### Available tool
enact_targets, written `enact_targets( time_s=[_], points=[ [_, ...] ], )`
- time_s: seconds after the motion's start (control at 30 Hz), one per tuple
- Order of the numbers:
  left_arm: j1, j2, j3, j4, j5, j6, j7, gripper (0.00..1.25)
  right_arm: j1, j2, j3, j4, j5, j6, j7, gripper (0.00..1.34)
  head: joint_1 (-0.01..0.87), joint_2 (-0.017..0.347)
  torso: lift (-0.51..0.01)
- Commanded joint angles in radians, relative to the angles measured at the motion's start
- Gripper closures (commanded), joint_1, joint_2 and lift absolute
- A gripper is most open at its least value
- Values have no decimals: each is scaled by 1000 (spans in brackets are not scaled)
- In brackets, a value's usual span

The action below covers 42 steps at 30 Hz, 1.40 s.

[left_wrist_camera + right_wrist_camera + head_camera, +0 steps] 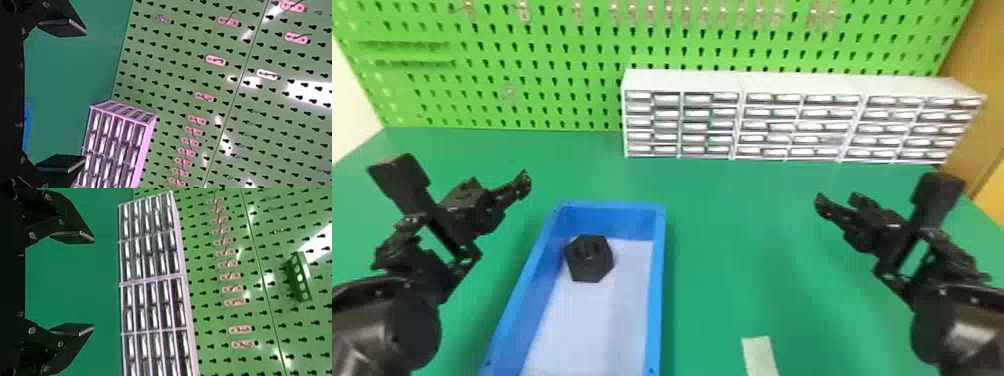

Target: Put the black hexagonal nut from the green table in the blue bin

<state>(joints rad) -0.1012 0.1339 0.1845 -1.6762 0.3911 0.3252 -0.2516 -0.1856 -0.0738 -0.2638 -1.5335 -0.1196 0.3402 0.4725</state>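
So the black hexagonal nut is inside the blue bin, on the bin's floor toward its far end, near the wall on the left gripper's side. Seen from the left gripper, that's over to the right and a bit closer to the robot. From the right gripper it's well off to the left, with bare green worktop between that gripper and the bin.

Both grippers are open and holding nothing. In the left wrist view the two flat fingers are wide apart, and the right wrist view has the same deal, with a big gap between the fingers.

Pose-wise the arms are pretty much mirrored. Each comes in from its own lower corner, bends at the wrist and angles its gripper forward and inward over the worktop, one on either side of the bin.

Past the grippers there's a row of white drawer units against a green pegboard. The pale strips on the drawer fronts could be labels, but they're too blurry to read. A white strip lies on the worktop, closer to the robot than the right gripper and off to its left.
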Motion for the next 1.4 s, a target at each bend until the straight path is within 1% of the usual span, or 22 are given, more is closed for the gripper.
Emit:
enact_targets(
  time_s=[0.0,0.13,0.4,0.67,1.37],
  points=[
    [1,0,0,0,3,0,0,144,0,9,43,3,-8,0,0,473,666,32,-100],
    [3,1,1,0,6,0,0,144,6,12,60,1,-32,0,2,473,666,32,-100],
    [3,1,1,0,6,0,0,144,18,-4,60,-2,-55,0,0,473,666,32,-100],
    [3,1,1,0,6,0,0,144,23,-1,58,-7,-58,3,0,473,666,32,-100],
    [-2,1,-2,0,3,0,0,144,28,-3,46,-16,-57,11,0,473,666,32,-100]
  ],
)
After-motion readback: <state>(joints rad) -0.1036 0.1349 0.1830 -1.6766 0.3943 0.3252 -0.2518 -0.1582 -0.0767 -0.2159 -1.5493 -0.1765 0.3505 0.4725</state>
